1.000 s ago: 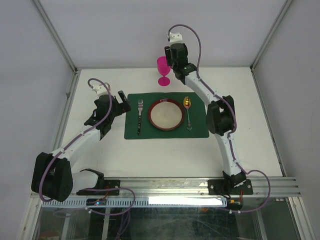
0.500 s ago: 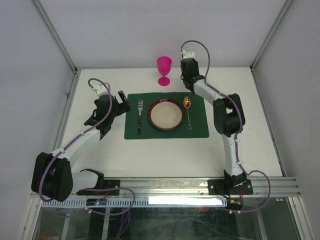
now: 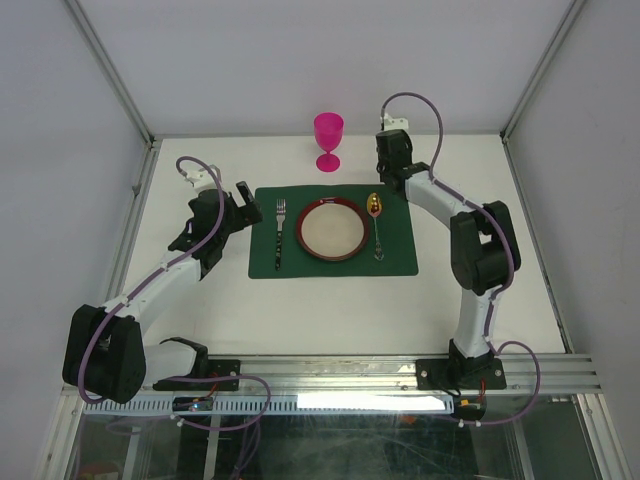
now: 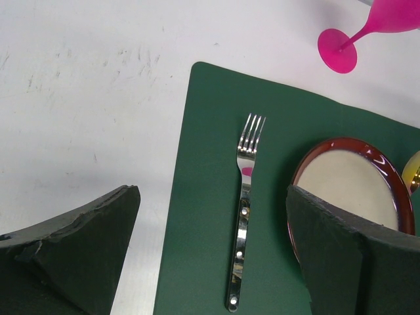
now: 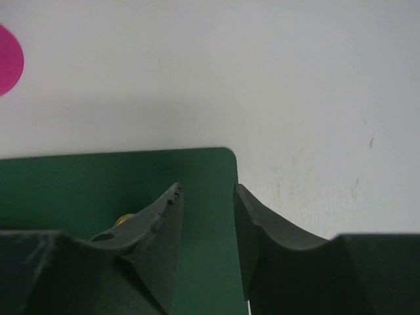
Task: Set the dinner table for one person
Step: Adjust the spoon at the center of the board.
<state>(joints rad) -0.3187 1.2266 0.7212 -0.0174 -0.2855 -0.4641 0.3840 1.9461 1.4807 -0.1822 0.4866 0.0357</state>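
Dinner table: white matte top with aluminium rails along its edges, filling the floor of the enclosure. Both arm bases sit at its near edge.
Placemat: dark green rectangle lying flat at mid-table, nearer the far edge than the near one.
Plate: round, dark red rim and pale centre, on the middle of the placemat.
Fork: silver, on the left strip of the placemat, tines toward the far edge, just beside the plate and not touching it. The left wrist view shows it lying straight.
Spoon: gold bowl and silver handle, on the right strip of the placemat, bowl toward the far edge.
Goblet: bright pink, upright on the bare table beyond the placemat's far edge, close to the table's far edge.
Left gripper: jaws spread wide with nothing between them, held above the bare table off the placemat's left edge. The wrist view frames the fork between the two fingers.
Right gripper: above the placemat's far right corner. Fingers drawn close with a narrow gap and nothing gripped; only the mat and the bare table show through the gap.
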